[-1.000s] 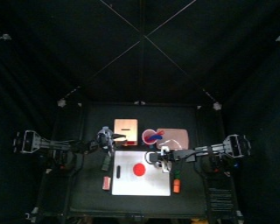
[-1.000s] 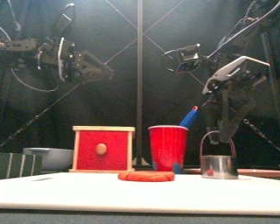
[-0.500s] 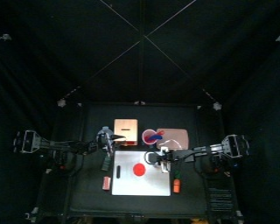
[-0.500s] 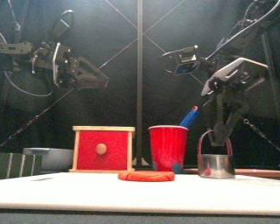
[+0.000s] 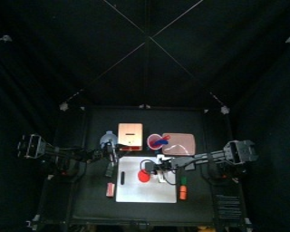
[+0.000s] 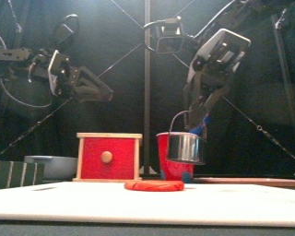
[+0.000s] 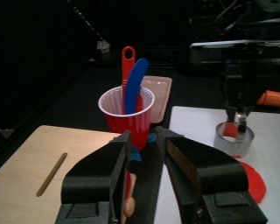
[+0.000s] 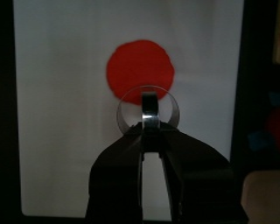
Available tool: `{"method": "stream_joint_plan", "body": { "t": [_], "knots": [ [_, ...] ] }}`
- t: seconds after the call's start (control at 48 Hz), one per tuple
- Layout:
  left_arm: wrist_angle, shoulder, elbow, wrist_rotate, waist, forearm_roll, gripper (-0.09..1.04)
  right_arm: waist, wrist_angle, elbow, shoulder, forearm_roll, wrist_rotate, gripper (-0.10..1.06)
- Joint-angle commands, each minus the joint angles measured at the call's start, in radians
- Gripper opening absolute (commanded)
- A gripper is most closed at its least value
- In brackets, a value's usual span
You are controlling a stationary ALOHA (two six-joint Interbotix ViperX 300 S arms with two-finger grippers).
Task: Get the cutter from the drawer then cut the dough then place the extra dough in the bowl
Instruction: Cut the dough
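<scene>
Metal cutter [image 6: 184, 147] hangs by its handle from the clenched right gripper [image 8: 146, 125], over the dough [image 6: 154, 185] edge.

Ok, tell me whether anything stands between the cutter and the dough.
Nothing visible does. The cutter hangs by its wire handle from the right gripper, jaws shut on it, in the air over the white board. The red dough lies flat on that board, nothing on it.
</scene>
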Motion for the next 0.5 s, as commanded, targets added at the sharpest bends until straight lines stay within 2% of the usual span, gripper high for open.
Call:
{"method": "stream_joint_plan", "body": {
  "t": [0.021,0.5],
  "knots": [
    [-0.006,0.000,-0.005,0.002,0.003,0.000,0.71,0.000,0.006,-0.057,0.011,-0.003,-0.003,0.46],
    [-0.008,0.000,0.009,0.000,0.003,0.000,0.71,-0.006,0.023,-0.106,0.071,-0.018,-0.012,0.45]
  ]
}}
